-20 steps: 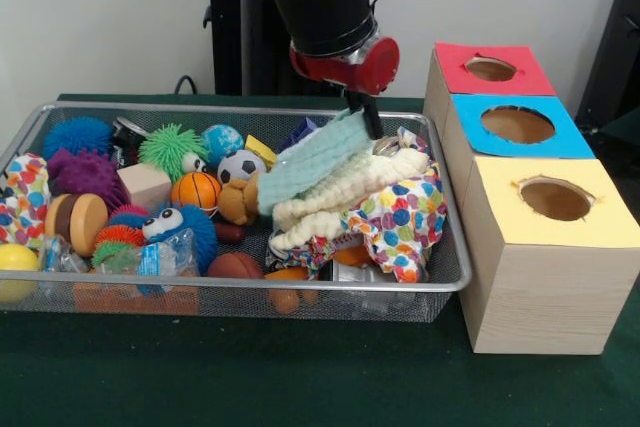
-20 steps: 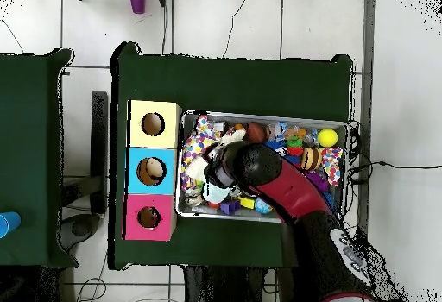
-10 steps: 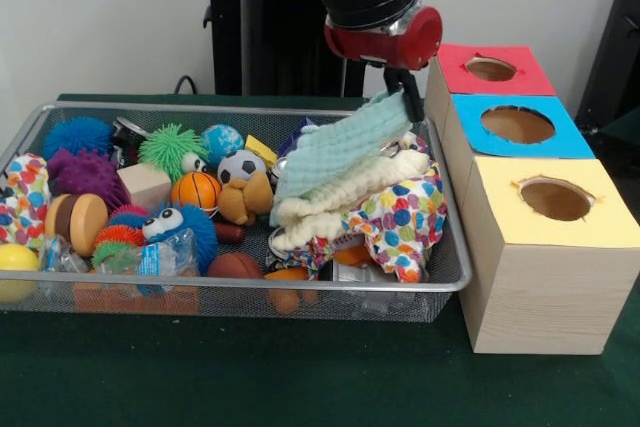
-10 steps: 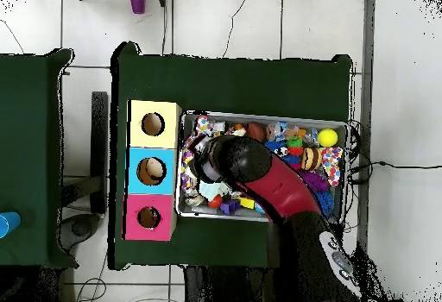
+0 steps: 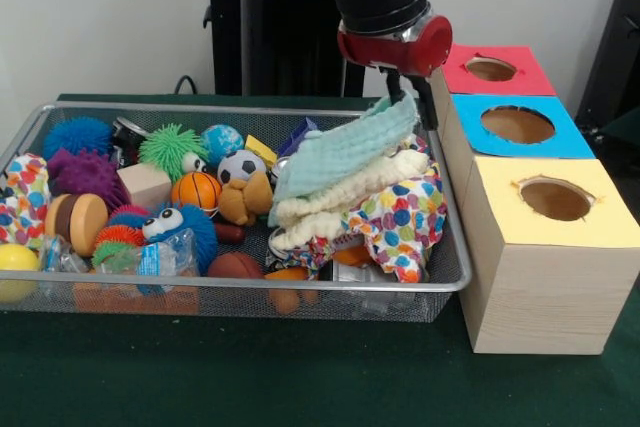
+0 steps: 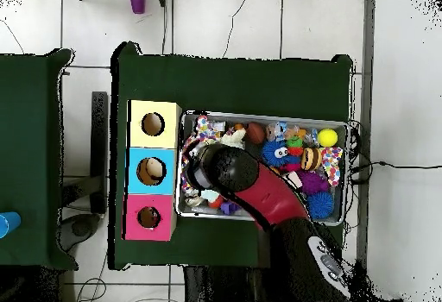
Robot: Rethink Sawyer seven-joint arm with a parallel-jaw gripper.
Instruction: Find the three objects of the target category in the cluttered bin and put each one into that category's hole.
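The front view looks low and close across the bin (image 5: pixel 455 267) toward the boxes (image 5: pixel 540 247). The overhead view looks straight down from high up. Both share bin (image 6: pixel 263 116) and boxes (image 6: pixel 131 173).

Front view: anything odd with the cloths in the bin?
The mint green cloth is stretched up by one corner hooked on the open gripper, its other end draped over the cream cloth.

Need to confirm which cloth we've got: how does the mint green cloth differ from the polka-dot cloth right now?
The mint green cloth is plain and ribbed; the polka-dot cloth is white with multicoloured dots. The mint green cloth is lifted at one corner by the end effector; the polka-dot cloth lies slack, draped at the bin's edge near the boxes. Both are soft fabrics.
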